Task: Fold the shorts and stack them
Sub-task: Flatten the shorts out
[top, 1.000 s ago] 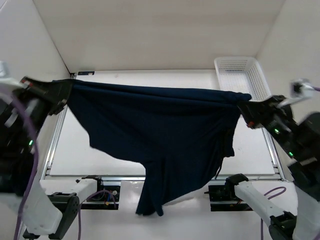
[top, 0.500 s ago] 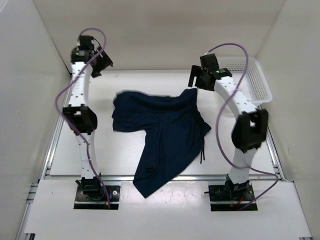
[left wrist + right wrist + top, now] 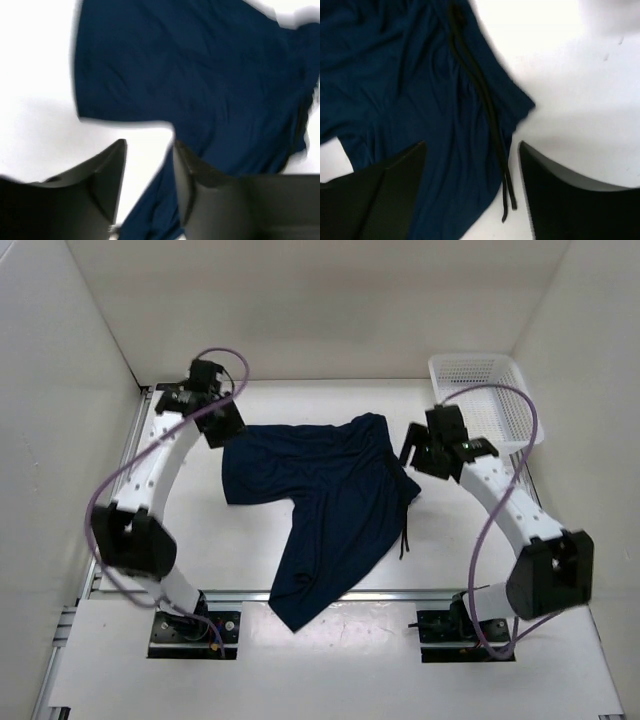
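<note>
The dark navy shorts lie spread on the white table, one leg trailing over the near edge. Their thin drawstring runs off the right hem onto the table. My left gripper hovers over the shorts' back left corner. In the left wrist view the left gripper is open, with only table and the shorts far below the gap. My right gripper hangs at the shorts' right edge. In the right wrist view the right gripper is open wide above the shorts and holds nothing.
A white mesh basket stands at the back right corner of the table, just behind the right arm. White walls close in the table on the left, back and right. A metal rail runs along the near edge.
A second ago both grippers held the shorts stretched out high in the air. They let go, the shorts dropped flat onto the table, and both arms have since come down beside them.
</note>
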You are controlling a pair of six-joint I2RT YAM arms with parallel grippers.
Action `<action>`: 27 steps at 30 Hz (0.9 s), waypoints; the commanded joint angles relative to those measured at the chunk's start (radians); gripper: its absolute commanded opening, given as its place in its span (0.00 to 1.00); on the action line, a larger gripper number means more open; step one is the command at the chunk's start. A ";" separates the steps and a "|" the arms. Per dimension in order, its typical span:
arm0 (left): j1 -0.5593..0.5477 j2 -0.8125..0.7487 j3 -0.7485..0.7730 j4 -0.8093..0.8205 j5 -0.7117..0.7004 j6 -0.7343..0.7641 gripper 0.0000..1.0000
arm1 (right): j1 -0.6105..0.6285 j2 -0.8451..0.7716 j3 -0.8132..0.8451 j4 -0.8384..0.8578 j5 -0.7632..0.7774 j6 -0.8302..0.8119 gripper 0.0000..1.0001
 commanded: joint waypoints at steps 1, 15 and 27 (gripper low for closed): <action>-0.127 -0.090 -0.178 0.011 -0.017 0.025 0.51 | 0.006 -0.091 -0.165 0.020 -0.075 0.038 0.75; -0.669 -0.084 -0.546 0.068 0.142 -0.151 0.65 | 0.006 -0.373 -0.347 -0.109 -0.055 0.061 0.59; -0.725 -0.008 -0.638 0.132 0.170 -0.151 0.35 | 0.006 -0.372 -0.337 -0.118 -0.026 0.052 0.60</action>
